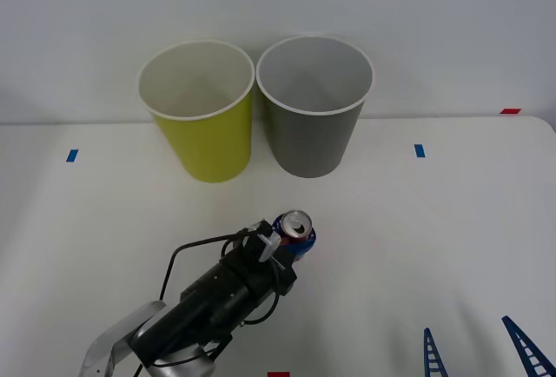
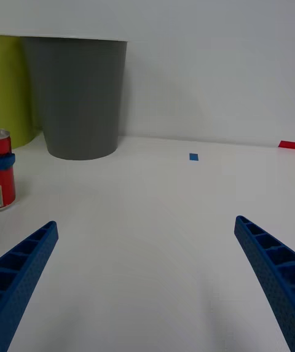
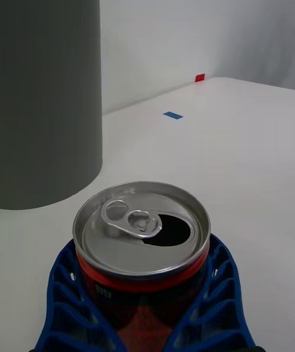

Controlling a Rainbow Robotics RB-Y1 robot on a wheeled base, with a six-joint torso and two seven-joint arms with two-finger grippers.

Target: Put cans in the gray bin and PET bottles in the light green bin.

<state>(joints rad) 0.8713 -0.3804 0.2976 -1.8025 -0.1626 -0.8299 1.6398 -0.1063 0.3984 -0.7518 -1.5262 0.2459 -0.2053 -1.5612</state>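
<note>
**Left hand closed on the red can, bins ahead**

Your left hand (image 1: 291,242) sits near the middle of the white tabletop (image 1: 452,221), its blue ribbed fingers (image 3: 61,284) wrapped around the small red drink can with a silver top and pull-tab opening (image 1: 294,231). The can stands upright, and in the left wrist view the fingers hug both sides of its body just below the silver lid, whose opening is already punched through. In the right wrist view the can's base appears to rest on the tabletop.

Beyond the can, at the far edge of the tabletop, you have the tall round dark-gray wastebasket with a white rim (image 1: 313,125), and on its left, just beside it, the tall round yellow-green wastebasket with a white rim (image 1: 201,125). Both stand upright. The can is nearer the gray one, well short of it.

Your right hand (image 1: 478,351) waits at the near right corner of the tabletop, its fingers spread wide with nothing between them. Small blue tape marks (image 1: 420,150) and a red one (image 1: 510,111) lie on the tabletop.
</note>
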